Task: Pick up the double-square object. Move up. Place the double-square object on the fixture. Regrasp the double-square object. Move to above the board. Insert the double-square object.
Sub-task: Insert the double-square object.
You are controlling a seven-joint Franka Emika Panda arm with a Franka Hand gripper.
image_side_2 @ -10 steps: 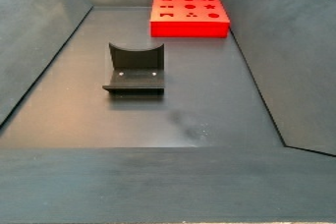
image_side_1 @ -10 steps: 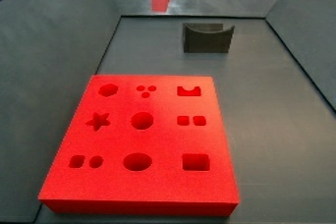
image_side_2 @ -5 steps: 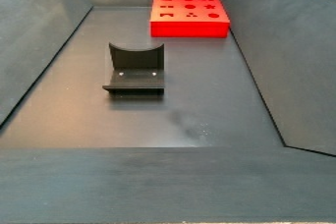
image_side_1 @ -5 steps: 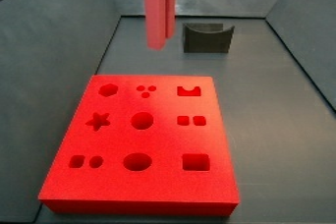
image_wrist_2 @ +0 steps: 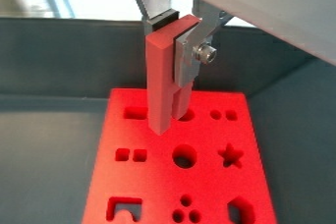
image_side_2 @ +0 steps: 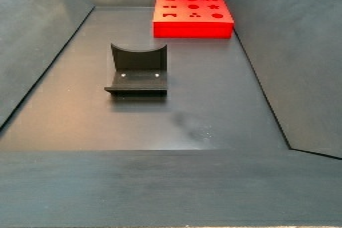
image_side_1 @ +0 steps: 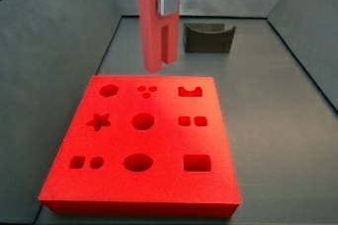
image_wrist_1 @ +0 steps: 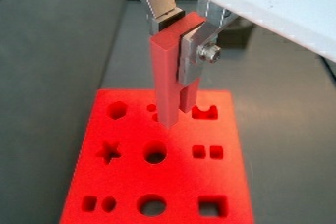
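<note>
the gripper (image_wrist_1: 178,31) is clamping the double-square object (image_wrist_1: 172,76) upright, now hanging lower over the board (image_wrist_1: 210,174) below it than a moment ago. looks like insertion's coming; the fixture (image_side_1: 208,37) is sitting behind, empty.

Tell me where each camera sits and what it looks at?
Both wrist views: on the arm, looking down past the claw gripping the double-square object above the board.
A side view: near the board, facing the fixture; claw at top.
A side view: behind the fixture, board far; no robot.
All show the board.
</note>
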